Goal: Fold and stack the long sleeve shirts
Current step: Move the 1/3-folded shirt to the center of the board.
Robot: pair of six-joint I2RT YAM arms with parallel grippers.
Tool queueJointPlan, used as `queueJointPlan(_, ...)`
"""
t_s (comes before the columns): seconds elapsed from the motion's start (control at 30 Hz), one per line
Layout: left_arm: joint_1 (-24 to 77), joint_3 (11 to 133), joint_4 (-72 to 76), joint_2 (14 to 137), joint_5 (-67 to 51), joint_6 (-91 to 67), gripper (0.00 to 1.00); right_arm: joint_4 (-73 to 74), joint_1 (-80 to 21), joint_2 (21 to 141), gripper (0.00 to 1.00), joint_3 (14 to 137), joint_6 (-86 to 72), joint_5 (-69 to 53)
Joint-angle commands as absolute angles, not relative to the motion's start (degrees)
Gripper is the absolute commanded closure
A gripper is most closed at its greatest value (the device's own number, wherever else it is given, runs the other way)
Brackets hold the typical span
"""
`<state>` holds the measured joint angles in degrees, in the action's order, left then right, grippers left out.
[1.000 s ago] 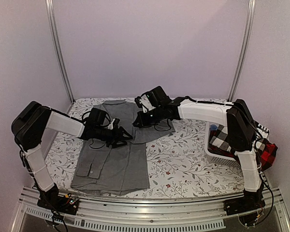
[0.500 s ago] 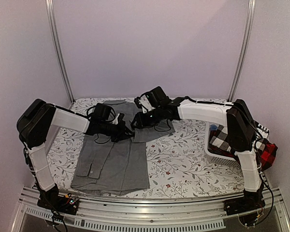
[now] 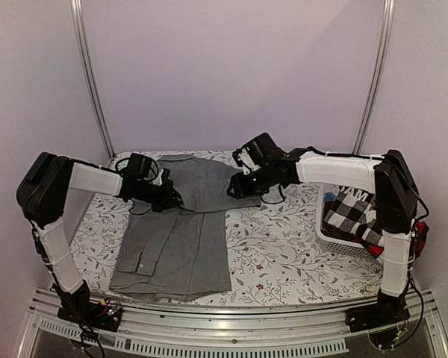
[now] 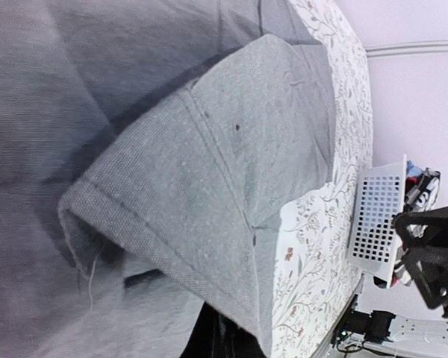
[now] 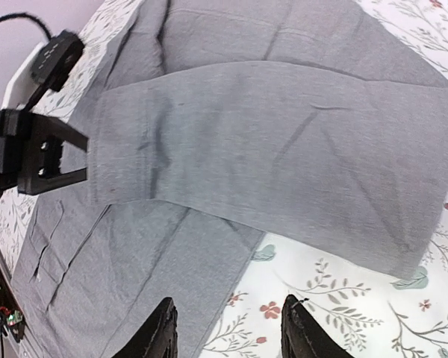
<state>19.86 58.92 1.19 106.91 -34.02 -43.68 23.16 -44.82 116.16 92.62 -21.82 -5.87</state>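
Plain grey cloth shirt (image 3: pixel 181 240) now pinched by left hand (image 3: pixel 170 200), just dropped by opened right hand (image 5: pixel 228 332); fold handed over.

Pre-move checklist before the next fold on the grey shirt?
1. Grip: left gripper shut on the grey shirt at the fold's edge: ok.
2. Bite depth: cannot tell, cloth hides the fingertips.
3. Free hand: right gripper open, nothing between its jaws: ok.
4. Lay: folded-over panel across the body, lightly creased: ok.
5. Shirt fully on the table: ok.
6. Arms apart from the basket of checked shirts: ok.
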Motion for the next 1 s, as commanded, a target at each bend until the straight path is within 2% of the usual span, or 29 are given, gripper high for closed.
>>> queueJointPlan(0.0,17.47,58.37,-5.17,106.65,-30.63,-36.57,1.0,23.45,-40.42,120.2,0.61,95.24,-22.89,-4.47)
queueJointPlan(0.2,16.26,55.59,-2.55,109.31,-30.31,-35.35,1.0,23.85,-39.29,130.88,0.71,104.13,-22.02,-3.54)
queueJointPlan(0.5,18.51,56.65,6.0,116.02,-34.02,-41.47,1.0,24.68,-34.83,138.16,0.73,105.48,-22.04,-5.35)
queueJointPlan(0.77,22.18,67.35,7.59,123.24,-34.84,-46.22,1.0,27.04,-27.49,140.97,0.73,108.44,-19.12,-5.03)
queueJointPlan(0.97,22.45,76.27,3.56,125.43,-34.27,-45.85,1.0,30.35,-26.59,139.16,0.7,112.26,-15.16,-1.7)
